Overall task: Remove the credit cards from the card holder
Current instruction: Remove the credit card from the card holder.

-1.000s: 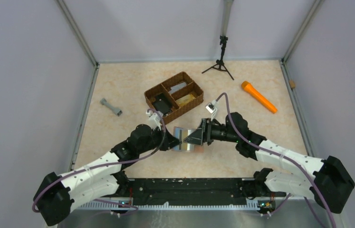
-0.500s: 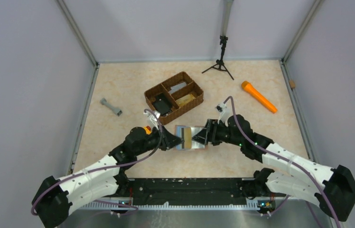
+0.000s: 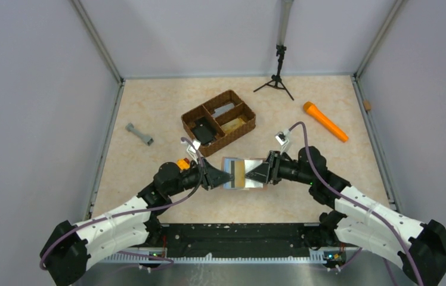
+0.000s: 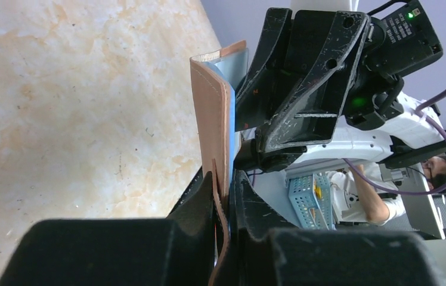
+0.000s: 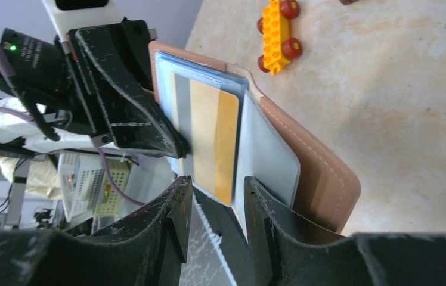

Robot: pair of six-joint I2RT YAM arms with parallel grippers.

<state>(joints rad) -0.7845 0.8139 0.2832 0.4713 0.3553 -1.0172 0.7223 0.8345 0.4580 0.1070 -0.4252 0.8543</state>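
Observation:
The tan card holder (image 3: pixel 244 173) hangs open well above the table between both arms. My left gripper (image 4: pixel 229 196) is shut on its left flap, the leather edge (image 4: pixel 211 119) standing upright between the fingers. In the right wrist view its pale blue-grey inside (image 5: pixel 268 161) shows, with a gold credit card (image 5: pixel 211 137) sticking out of a pocket. My right gripper (image 5: pixel 214 199) is open, its fingers on either side of the card's near end with a gap left. From above, the right gripper (image 3: pixel 257 173) sits over the holder's right half.
A brown woven basket (image 3: pixel 219 121) stands just behind the holder. An orange torch-like cylinder (image 3: pixel 325 121) lies at back right, a grey dumbbell-shaped piece (image 3: pixel 139 134) at left, a small black tripod (image 3: pixel 277 80) at the back wall. A yellow toy car (image 5: pixel 277 33) sits near the holder.
The right gripper has shifted slightly right. The holder now lies more open, and the right gripper's jaws have narrowed around the gold card's end.

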